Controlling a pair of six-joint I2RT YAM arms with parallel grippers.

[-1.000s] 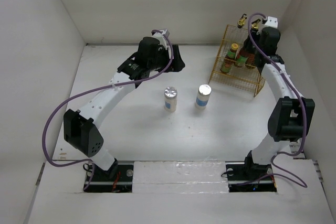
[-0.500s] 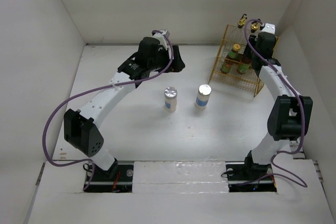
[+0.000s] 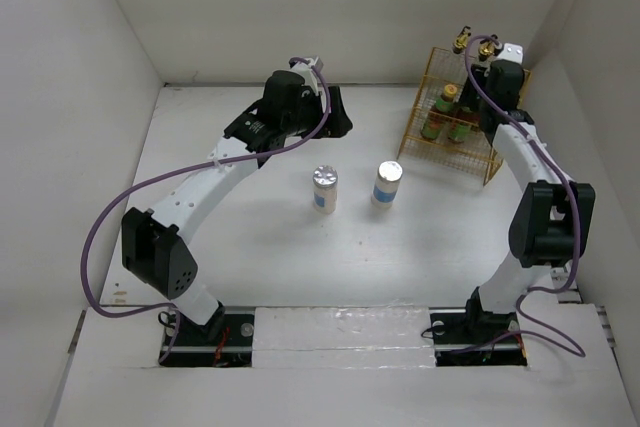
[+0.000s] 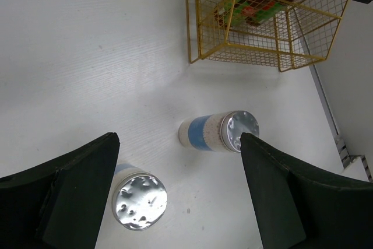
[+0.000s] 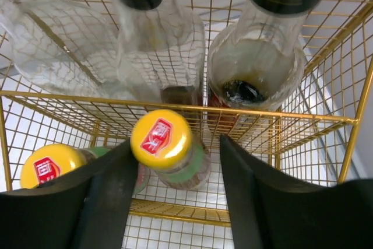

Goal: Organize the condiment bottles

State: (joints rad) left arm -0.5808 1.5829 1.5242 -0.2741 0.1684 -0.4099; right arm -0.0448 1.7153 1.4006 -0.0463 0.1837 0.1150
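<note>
**Yellow wire rack** (image 3: 448,155): stands at the far right corner of the tabletop (image 3: 260,247), against the side wall.

**Red-labelled sauce bottles:** two, with yellow caps, upright side by side in the rack's front part. One (image 5: 162,139) sits in the gap between the right fingers (image 5: 111,196). The other (image 5: 49,164) stands left of that gap.

**Black-capped clear bottles:** three in the rack behind the sauce bottles. The right one (image 5: 256,56) holds a dark residue at its bottom, and the middle one (image 5: 157,27) and the left one (image 5: 35,39) look nearly clear. This detail shows in the right wrist view only.

**Silver-lidded shakers:** two, upright on the bare tabletop outside the rack, on its left and towards the arm bases. One is nearer the rack (image 3: 387,183) and one is farther (image 3: 325,189), and they stand apart.

**Right fingers:** spread apart over the rack, gripping nothing. They show just left of the wrist housing in the top view.

**Left fingers** (image 4: 70,196): spread wide and holding nothing, well left of the rack. The left wrist view looks down on both shakers' lids, with the rack's wire corner beyond them.
</note>
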